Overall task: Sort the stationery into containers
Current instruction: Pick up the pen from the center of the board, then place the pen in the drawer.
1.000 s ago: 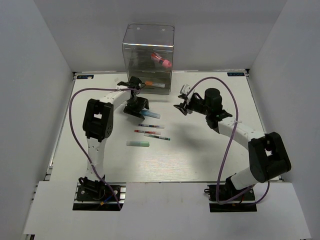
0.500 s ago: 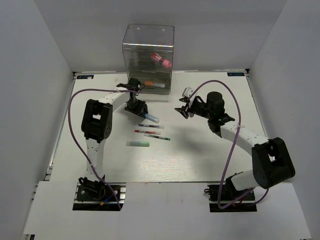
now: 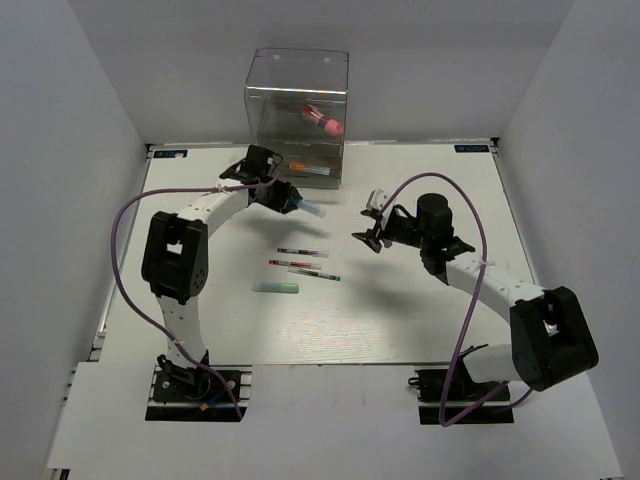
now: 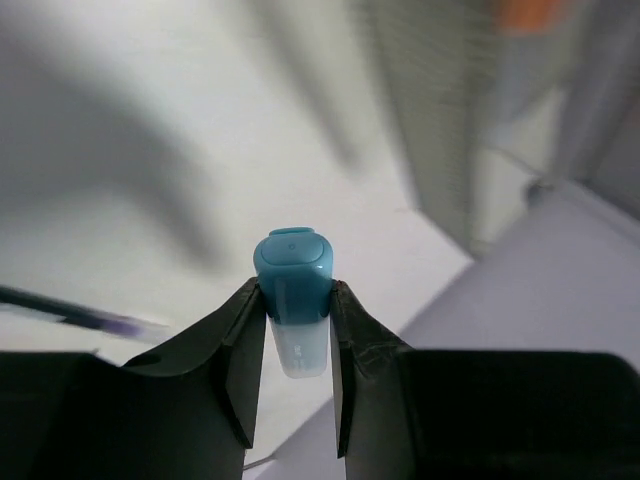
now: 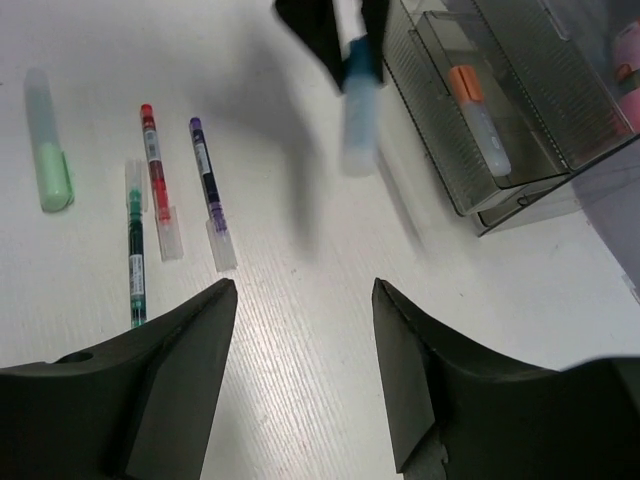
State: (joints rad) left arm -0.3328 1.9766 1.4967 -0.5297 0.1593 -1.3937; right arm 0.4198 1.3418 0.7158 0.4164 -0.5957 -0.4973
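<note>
White table (image 3: 420, 320), two arms mounted at the near edge. At the far middle stands a tall clear plastic box (image 3: 296, 90) with dark-tinted drawer levels.

Left gripper (image 3: 292, 201) is close in front of the box's lowest level, fingers (image 4: 240, 340) clamped narrow on a pale blue-green bar with a teal cap (image 4: 292, 270). The bar sticks out past the fingertips, outside the box; it is blurred in the right wrist view.

Right gripper (image 3: 368, 222) hangs above the table to the right of the box front, fingers (image 5: 190, 330) spread wide, nothing between them.

Second pale bar with a green end (image 3: 276, 287) lies flat on the table, nearer the arm bases.

Short orange-capped marker (image 5: 478, 115) lies in the lowest drawer. Pink tube with a dark end (image 3: 322, 120) sits tilted on an upper level.

Three thin pens (image 3: 294, 264) lie side by side on the table between the held bar and the green-ended one: purple (image 5: 208, 190), red (image 5: 155, 180), green (image 5: 135, 250).
</note>
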